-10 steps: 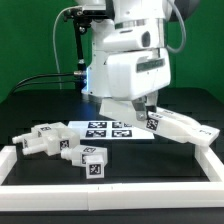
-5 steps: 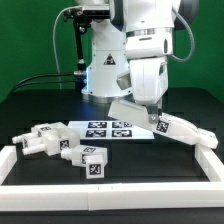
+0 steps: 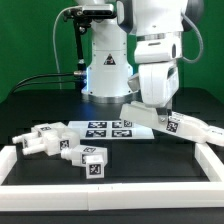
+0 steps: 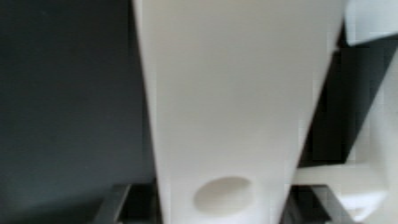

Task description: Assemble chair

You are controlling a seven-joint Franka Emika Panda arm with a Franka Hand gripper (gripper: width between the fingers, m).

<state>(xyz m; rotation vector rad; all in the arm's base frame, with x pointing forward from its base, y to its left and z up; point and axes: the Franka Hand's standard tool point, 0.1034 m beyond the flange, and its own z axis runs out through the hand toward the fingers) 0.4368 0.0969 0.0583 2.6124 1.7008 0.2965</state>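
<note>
Gripper (image 3: pixel 157 108): clenched on a long, flat white plastic chair panel (image 3: pixel 195 128). The jaws stand narrow and meet the panel partway along its length.

Chair panel, exterior view: it lies on the exterior view's right of the scene, running from under the gripper out towards the right-hand border. It sits at a slant, with its right end lower and nearer the camera. A black-and-white square tag (image 3: pixel 172 122) shows on it just right of the gripper. Whether the right end touches the black table (image 3: pixel 150 165) cannot be told.

Chair panel, wrist view: the panel (image 4: pixel 231 90) fills the middle of the picture as one broad white strip. It has a round hole (image 4: pixel 222 192) close to the gripper. A dark finger (image 4: pixel 125 205) shows beside the strip. The contact itself is blurred.

Loose chair parts (image 3: pixel 45 140): several small, blocky white tagged pieces lie grouped on the table at the exterior view's left. They are well apart from the gripper. One cube-like piece (image 3: pixel 92 163) sits nearest the camera.

Marker board (image 3: pixel 100 128): flat on the table between the loose parts and the held panel, behind the cube-like piece.

White border rail (image 3: pixel 110 195): runs along the near edge of the table, with further rails at the left and right sides.
</note>
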